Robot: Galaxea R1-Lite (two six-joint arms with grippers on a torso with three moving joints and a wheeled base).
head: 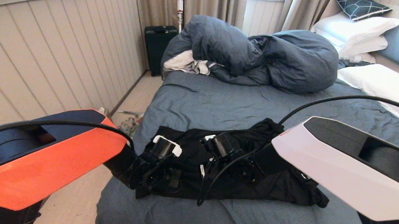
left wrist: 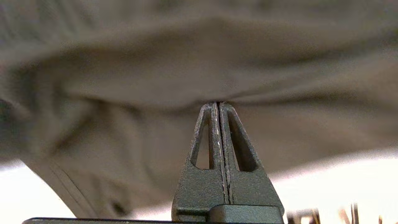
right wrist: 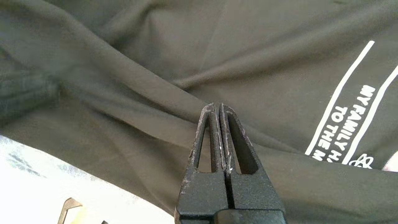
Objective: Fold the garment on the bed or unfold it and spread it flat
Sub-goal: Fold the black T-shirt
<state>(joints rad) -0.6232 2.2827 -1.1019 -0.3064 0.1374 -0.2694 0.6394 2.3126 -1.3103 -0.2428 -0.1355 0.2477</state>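
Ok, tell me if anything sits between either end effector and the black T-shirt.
Nothing visible does. The left end effector and the right end effector are both shut with their tips right at folds of the black T-shirt, which lies bunched on the bed. The duvet is heaped well beyond it.

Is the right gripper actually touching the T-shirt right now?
Touching. In the right wrist view the right gripper has its fingers shut, tips at a raised fold of the black T-shirt.
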